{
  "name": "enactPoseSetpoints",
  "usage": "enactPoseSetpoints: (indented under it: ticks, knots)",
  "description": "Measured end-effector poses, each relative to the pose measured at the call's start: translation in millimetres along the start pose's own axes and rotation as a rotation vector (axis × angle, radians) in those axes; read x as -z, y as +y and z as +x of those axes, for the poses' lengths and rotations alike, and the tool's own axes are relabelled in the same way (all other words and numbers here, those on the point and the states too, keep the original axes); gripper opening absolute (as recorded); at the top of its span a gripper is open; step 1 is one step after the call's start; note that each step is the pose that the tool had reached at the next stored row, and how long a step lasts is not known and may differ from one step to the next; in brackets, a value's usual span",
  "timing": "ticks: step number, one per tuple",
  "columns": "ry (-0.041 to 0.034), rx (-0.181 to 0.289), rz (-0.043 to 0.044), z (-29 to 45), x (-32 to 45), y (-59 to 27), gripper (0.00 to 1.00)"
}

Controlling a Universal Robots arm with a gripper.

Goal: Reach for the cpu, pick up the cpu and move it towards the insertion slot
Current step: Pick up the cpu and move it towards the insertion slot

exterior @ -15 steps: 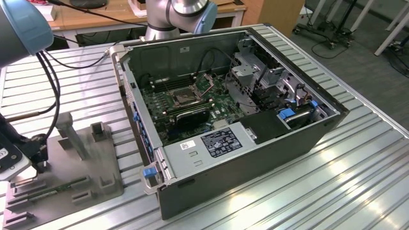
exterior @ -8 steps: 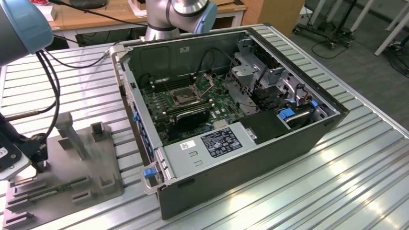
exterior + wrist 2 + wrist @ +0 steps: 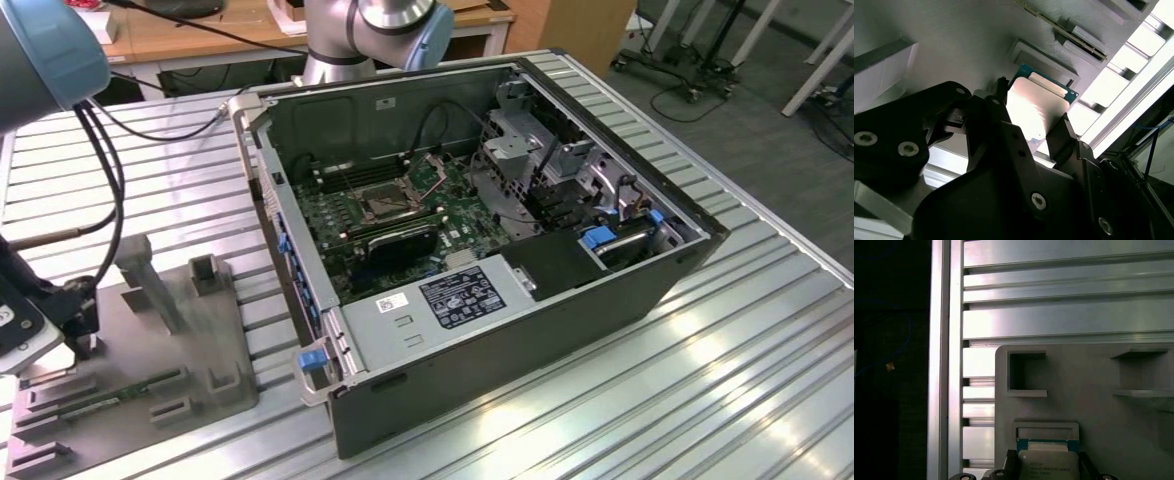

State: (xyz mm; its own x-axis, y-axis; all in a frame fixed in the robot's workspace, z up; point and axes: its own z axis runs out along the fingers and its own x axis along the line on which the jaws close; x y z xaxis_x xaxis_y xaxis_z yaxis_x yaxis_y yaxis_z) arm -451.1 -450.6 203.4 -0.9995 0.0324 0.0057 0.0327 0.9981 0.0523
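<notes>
The cpu (image 3: 1030, 111), a thin square chip with a pale silvery top and a blue-green rim, sits between the two black fingers of my gripper (image 3: 1033, 106), which is shut on its opposite edges. In the first wrist view the cpu (image 3: 1048, 464) hangs just in front of the square recess (image 3: 1046, 429) of the grey tray (image 3: 1134, 430). The insertion slot (image 3: 387, 204), a silver-framed square socket with a dark centre, lies on the green board inside the open computer case, well off towards the exterior view's right of the tray (image 3: 200, 345).
A long green memory stick (image 3: 114, 400) lies on the tray, which also carries upright grey blocks (image 3: 150, 285). The case's tall side walls (image 3: 287, 250) surround the board. A cable (image 3: 114, 190) hangs from the arm. The ribbed metal table (image 3: 747, 400) runs around everything.
</notes>
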Motion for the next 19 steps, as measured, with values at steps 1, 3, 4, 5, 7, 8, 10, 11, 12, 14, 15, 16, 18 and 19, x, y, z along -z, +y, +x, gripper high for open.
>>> enactPoseSetpoints:
  ticks: [1, 3, 4, 5, 7, 8, 10, 11, 12, 14, 15, 16, 18, 19]
  knots:
    - [0.0001, 0.000, 0.0001, -0.1, 0.4, 0.0, 0.55]
    - [0.0000, 0.000, 0.0000, -0.1, 0.8, 0.0, 0.55]
    - [0.0000, -0.001, 0.0001, -0.2, 1.0, 0.0, 0.55]
    - [0.0000, -0.001, 0.0001, -0.2, 1.0, 0.0, 0.55]
    - [0.0000, -0.001, 0.0001, -0.2, 1.0, 0.0, 0.55]
    - [0.0000, -0.001, 0.0001, -0.2, 1.0, 0.0, 0.55]
    - [0.0000, -0.001, 0.0001, -0.2, 1.4, 0.1, 0.55]
    - [0.0001, -0.001, 0.0002, -0.2, 1.7, 0.1, 0.55]
    - [0.0000, -0.001, 0.0001, -0.2, 1.9, 0.1, 0.55]
    - [-0.0001, -0.001, 0.0000, -0.3, 2.3, 0.2, 0.55]
    - [0.0001, -0.001, 0.0001, -0.3, 2.5, 0.1, 0.55]
    - [-0.0001, -0.001, 0.0000, -0.4, 2.6, 0.1, 0.55]
    - [0.0002, -0.001, 0.0002, -0.3, 3.7, 0.2, 0.55]
    - [0.0001, -0.001, 0.0002, -0.3, 4.2, 0.2, 0.55]
